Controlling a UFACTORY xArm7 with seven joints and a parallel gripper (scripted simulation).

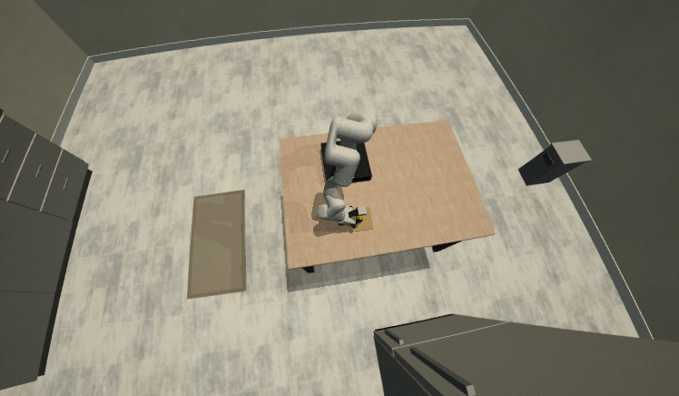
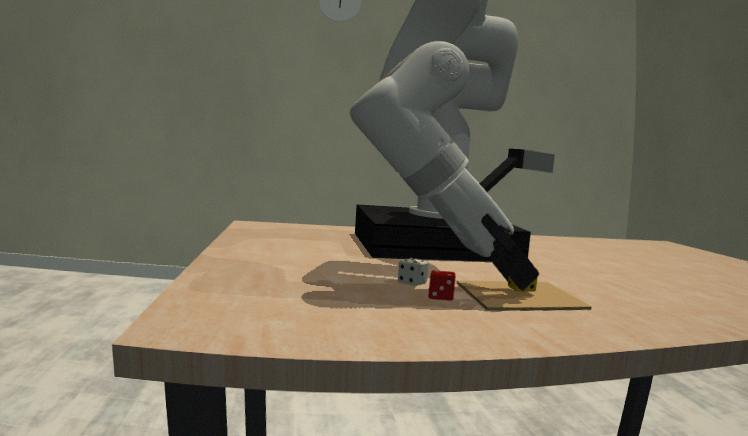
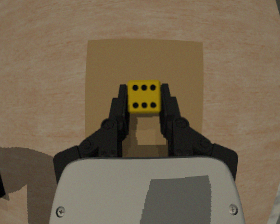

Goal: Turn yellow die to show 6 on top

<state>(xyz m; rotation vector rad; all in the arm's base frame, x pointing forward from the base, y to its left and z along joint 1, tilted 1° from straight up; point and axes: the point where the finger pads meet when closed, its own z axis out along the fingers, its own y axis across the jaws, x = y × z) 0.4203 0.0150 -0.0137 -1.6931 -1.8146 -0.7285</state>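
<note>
The yellow die [image 3: 143, 96] sits between the black fingers of my gripper [image 3: 144, 95], which is shut on it. In the wrist view the face turned to the camera shows six black pips. The die is low over the tan mat [image 3: 144, 90], near its middle; in the side view it [image 2: 523, 284] rests on or just above the mat [image 2: 525, 295], with the fingers tilted down from the upper left. I cannot tell whether it touches the mat. From above the die shows as a small yellow spot [image 1: 360, 215].
A red die [image 2: 441, 284] and a white die [image 2: 412, 271] stand on the table just left of the mat, close to each other. The arm's black base [image 2: 436, 232] is behind them. The table's front edge is nearer the camera.
</note>
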